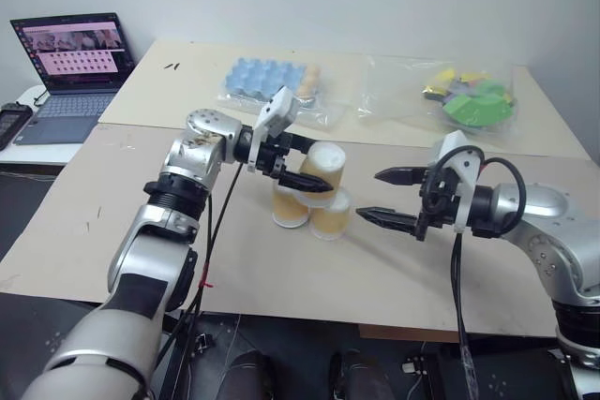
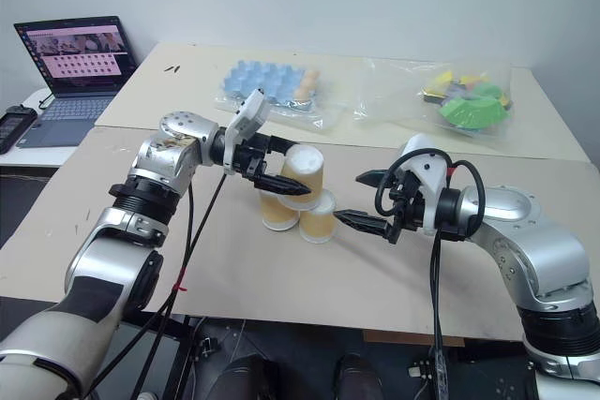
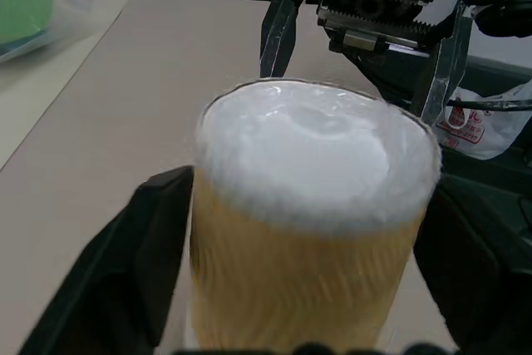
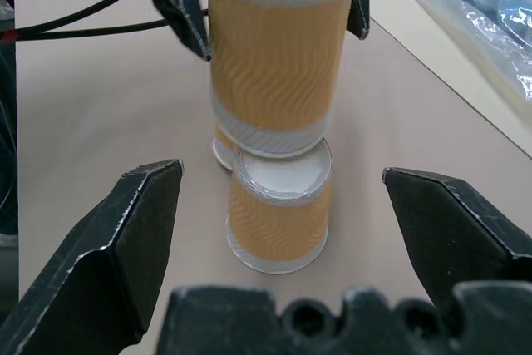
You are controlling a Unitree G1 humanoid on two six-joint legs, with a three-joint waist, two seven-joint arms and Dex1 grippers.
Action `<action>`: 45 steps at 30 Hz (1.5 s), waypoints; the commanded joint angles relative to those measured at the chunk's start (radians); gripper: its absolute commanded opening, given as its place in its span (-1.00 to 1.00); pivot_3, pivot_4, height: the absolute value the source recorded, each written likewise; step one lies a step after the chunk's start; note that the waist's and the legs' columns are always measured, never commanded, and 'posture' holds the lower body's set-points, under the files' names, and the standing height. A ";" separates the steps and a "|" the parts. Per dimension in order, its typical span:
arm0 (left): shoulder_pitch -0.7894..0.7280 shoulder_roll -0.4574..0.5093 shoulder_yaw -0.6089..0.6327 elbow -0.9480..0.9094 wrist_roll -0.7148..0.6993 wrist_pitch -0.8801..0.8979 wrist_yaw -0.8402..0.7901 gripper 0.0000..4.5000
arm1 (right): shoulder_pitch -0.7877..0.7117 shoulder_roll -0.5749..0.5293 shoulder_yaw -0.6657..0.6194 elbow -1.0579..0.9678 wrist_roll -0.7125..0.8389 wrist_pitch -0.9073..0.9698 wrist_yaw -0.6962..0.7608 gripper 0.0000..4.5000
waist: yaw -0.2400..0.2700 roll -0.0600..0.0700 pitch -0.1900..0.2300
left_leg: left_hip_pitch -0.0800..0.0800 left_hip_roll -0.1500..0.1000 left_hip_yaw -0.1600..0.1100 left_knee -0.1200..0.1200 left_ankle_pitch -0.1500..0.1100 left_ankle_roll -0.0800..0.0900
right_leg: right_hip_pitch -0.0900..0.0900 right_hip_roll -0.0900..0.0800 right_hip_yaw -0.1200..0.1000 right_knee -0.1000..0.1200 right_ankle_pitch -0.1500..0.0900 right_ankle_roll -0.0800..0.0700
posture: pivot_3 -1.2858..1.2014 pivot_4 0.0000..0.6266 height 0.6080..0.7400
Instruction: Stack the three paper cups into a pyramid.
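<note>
Two of the three paper cups stand upside down and side by side mid-table, the left cup (image 1: 289, 208) touching the right cup (image 1: 330, 215). The third cup (image 1: 326, 164) is held above them, not yet forming the pyramid. My left gripper (image 1: 322, 164) reaches in from the left with its black fingers (image 3: 150, 230) closed on either side of that top cup, holding it. My right gripper (image 1: 368, 195) hovers open just right of the stack, pointing at it, nothing between its fingers (image 4: 125, 230). In the right wrist view the top cup (image 4: 278, 47) stands over the nearer lower cup (image 4: 278, 214).
An open laptop (image 1: 70, 58) sits at the far left on a side table. On the back board lie a clear bag of blue moulded pieces (image 1: 272, 81) and a bag of green and yellow items (image 1: 473, 100). The table's front edge (image 1: 281, 311) runs well below the stack.
</note>
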State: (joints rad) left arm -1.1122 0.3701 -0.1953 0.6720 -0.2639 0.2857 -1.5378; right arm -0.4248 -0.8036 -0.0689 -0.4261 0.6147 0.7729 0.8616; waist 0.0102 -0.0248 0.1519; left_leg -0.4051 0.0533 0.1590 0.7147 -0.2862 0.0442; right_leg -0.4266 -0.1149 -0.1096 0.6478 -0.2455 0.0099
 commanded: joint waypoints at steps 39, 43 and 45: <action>0.309 0.210 0.714 -0.605 -0.188 0.414 1.005 0.97 | -0.016 -0.039 -0.073 0.231 -0.137 -0.077 -0.082 1.00 | -0.009 0.000 0.000 | 0.003 0.000 -0.003 0.000 0.000 0.000 | 0.002 -0.002 0.000 0.001 0.000 0.000 | 0.03 -0.52 0.76; 0.575 0.184 0.803 -0.706 -0.123 0.414 1.192 0.97 | -0.098 0.055 -0.008 0.467 -0.384 -0.110 -0.421 1.00 | -0.026 -0.003 -0.001 | 0.012 -0.002 0.001 -0.005 0.000 0.000 | 0.007 -0.005 0.007 0.002 0.000 0.002 | 0.03 -0.52 0.76; 0.665 0.138 0.819 -0.732 -0.099 0.371 1.264 0.97 | -0.120 0.121 -0.006 0.546 -0.480 -0.158 -0.582 1.00 | -0.023 -0.007 0.000 | 0.010 -0.002 0.002 -0.004 0.001 0.000 | 0.003 -0.006 0.006 0.006 0.000 0.002 | 0.03 -0.52 0.76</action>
State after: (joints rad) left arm -0.4650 0.5216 0.6084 0.0276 -0.3776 0.7031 -0.3388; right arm -0.5020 -0.7235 -0.0806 0.0917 0.2185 0.6817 0.4281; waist -0.0127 -0.0315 0.1522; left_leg -0.3957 0.0517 0.1607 0.7118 -0.2851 0.0443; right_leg -0.4240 -0.1216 -0.1037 0.6556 -0.2461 0.0118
